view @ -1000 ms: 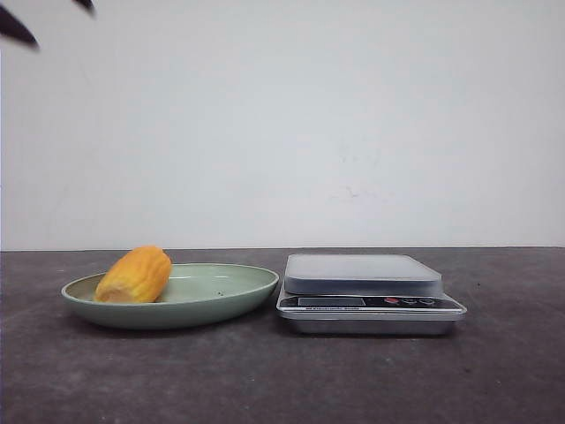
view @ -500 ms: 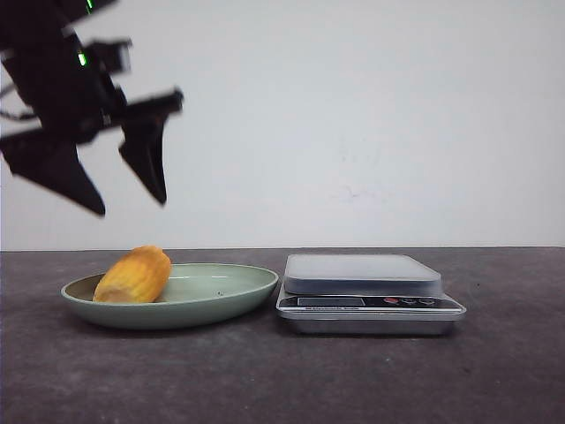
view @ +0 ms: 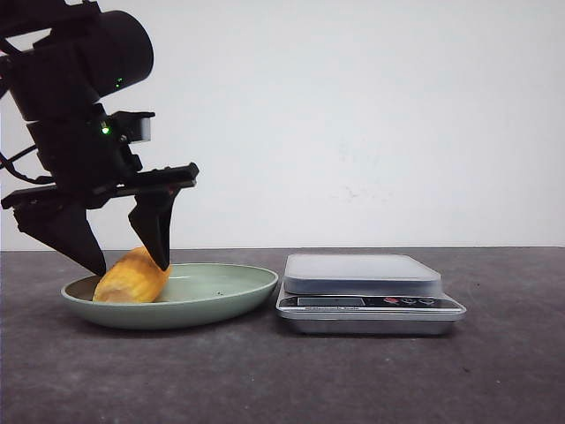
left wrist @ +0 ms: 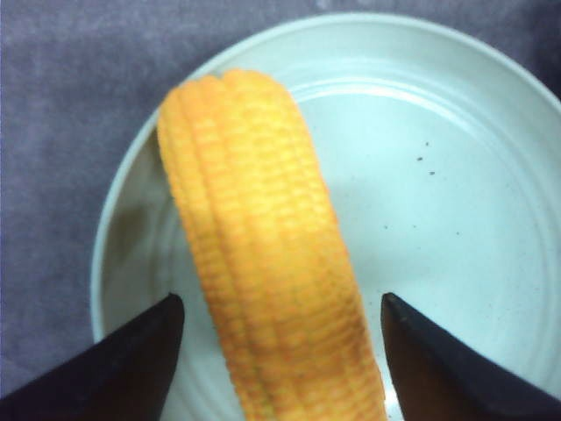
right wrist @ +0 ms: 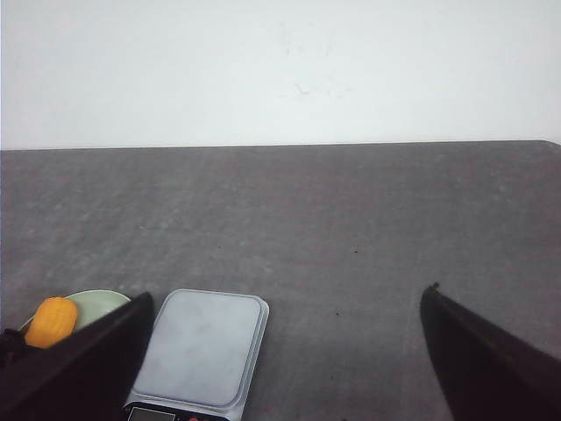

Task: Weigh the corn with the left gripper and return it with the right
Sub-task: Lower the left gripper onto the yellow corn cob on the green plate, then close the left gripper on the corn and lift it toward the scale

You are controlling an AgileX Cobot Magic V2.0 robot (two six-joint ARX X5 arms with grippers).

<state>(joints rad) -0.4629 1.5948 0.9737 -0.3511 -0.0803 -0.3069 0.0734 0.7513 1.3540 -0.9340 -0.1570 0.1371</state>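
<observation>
Step in hand, by judgement: grasping the corn [view: 132,275] with the left gripper [view: 129,262] for the carry to the scale [view: 369,292]. Left jaws spread wide, one finger on each side of the cob, with a clear gap on both sides in the left wrist view [left wrist: 279,351]; nothing pinched yet. Best to lower a little more, so that the fingertips [left wrist: 131,368] come down past the widest part of the cob but stop short of the dish [view: 225,300], and only then to close. Cob lying slightly slanted between the jaws, not square to them, so a small turn of the wrist before closing would probably give a firmer hold across the round body. Closing should be slow and gentle, because the rounded shape could roll or squirt out along the smooth dish. Afterwards a straight lift, to clear the dish rim. Right gripper [right wrist: 280,386] also spread, holding nothing, well apart from the corn, over the tabletop [right wrist: 351,219]. As for the corn: short, stubby, yellow-orange, with neat ridged rows of kernels along its length, slightly tapered toward one end, lying on its side in the pale green dish, directly between the left jaws.
</observation>
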